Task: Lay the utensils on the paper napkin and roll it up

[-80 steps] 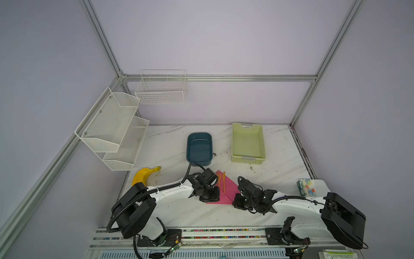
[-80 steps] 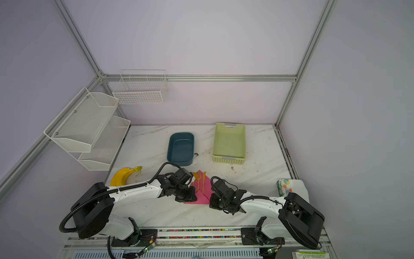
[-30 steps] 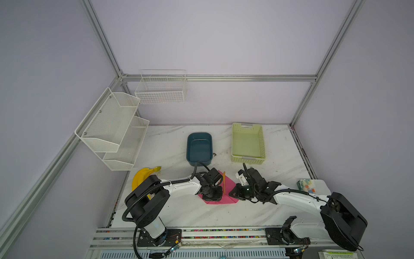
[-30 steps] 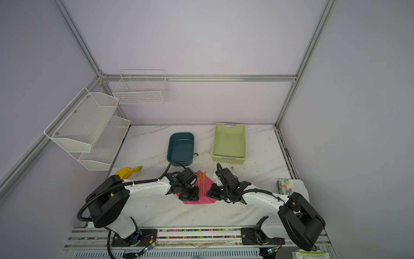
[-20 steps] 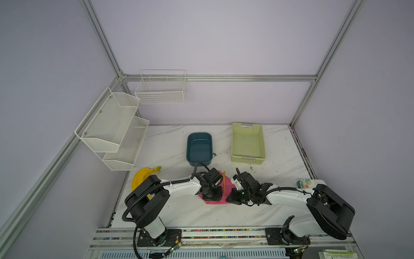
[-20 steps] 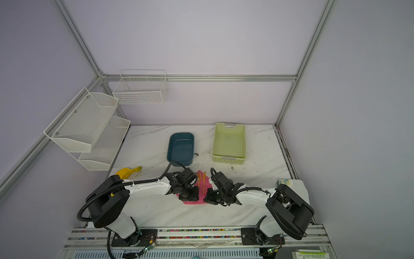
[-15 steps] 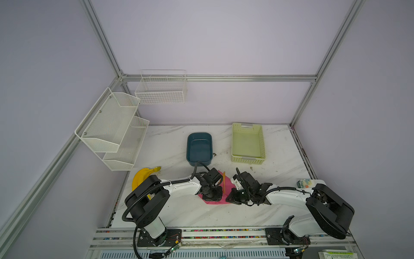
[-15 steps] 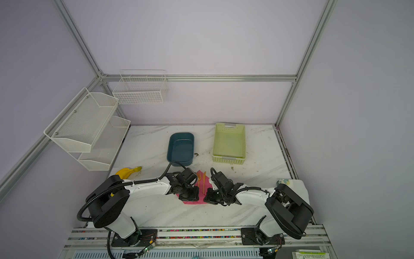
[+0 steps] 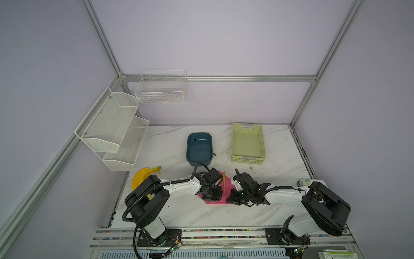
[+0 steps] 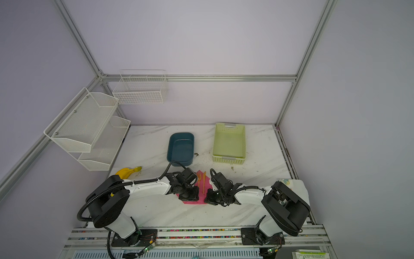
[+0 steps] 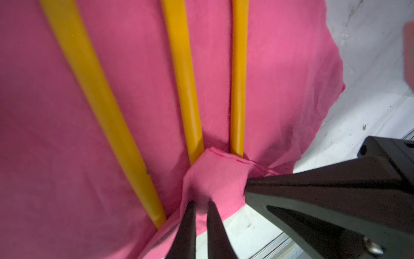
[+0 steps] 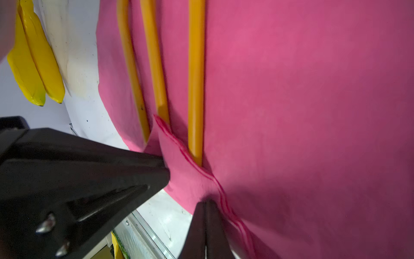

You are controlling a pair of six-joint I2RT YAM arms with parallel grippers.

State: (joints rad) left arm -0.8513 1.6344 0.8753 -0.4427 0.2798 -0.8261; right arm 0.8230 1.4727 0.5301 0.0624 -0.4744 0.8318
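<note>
three orange utensils [image 11: 186, 89] lie side by side on the paper napkin [image 11: 280, 78], handle ends pointing at our fingers [image 11: 187, 226]. we see the left gripper [image 11: 200, 207] clamped on a raised fold of the napkin's edge, which laps over two handle tips just ahead of it. the right gripper [image 12: 205, 205], close beside the left, is pinched tight on the same hem

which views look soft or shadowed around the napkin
Left wrist view: the paper napkin fold at the left gripper looks soft, the utensils sharper; right wrist view: shadow darkens the napkin beside the right gripper; both top views: even light.
</note>
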